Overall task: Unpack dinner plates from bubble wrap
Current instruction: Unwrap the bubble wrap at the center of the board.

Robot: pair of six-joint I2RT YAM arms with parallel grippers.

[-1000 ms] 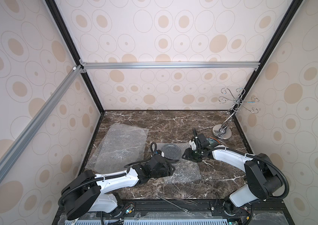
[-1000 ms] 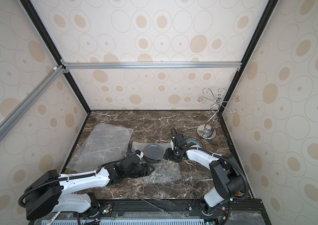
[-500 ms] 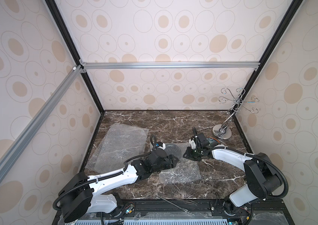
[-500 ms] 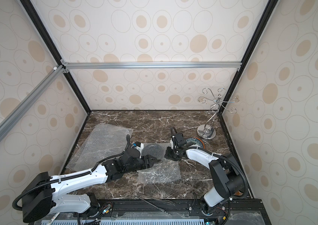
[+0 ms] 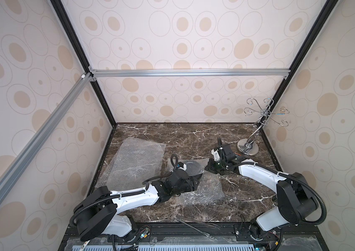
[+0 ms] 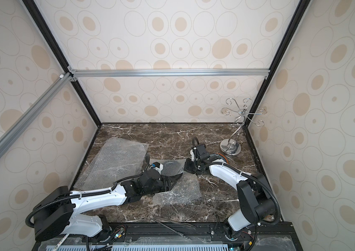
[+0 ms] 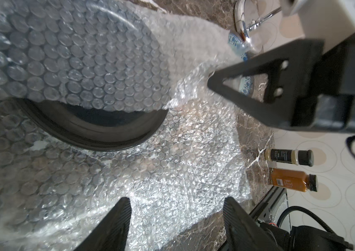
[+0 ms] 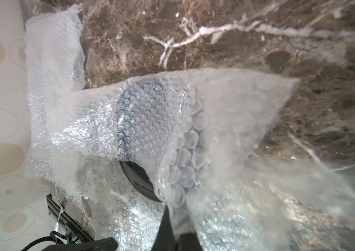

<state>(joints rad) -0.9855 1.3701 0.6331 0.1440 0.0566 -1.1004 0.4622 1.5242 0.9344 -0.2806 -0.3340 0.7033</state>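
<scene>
Left wrist view: black plate (image 7: 98, 132) lies on the bubble wrap (image 7: 161, 173), upper layer folded over most of it, near rim bare. Corner of that upper flap is clenched in right gripper (image 7: 212, 82), flap drawn taut and lifted off the plate. Meanwhile left gripper (image 7: 176, 219) is released, fingers wide apart, low over the bottom layer just short of the rim, nothing between them.

Step, my read: peel the flap off and free the plate. To do it well, draw the flap up and back toward the right arm's side until it clears the rim, slow enough that the plate doesn't ride along. Left could pin the bottom layer, or take the bare rim once exposed. Thin pinch on slick film may slip.

Around: spare sheet (image 5: 137, 165) flat on the marble table (image 5: 194, 134), left of the plate. Far right corner: wire stand (image 5: 248, 148). Just behind the right fingers, near the stand base: pale patterned plate (image 7: 245, 85), so in the pull path. By the wall: pale spice bottle (image 7: 287, 157) and orange spice bottle (image 7: 291, 183), out of the way.
</scene>
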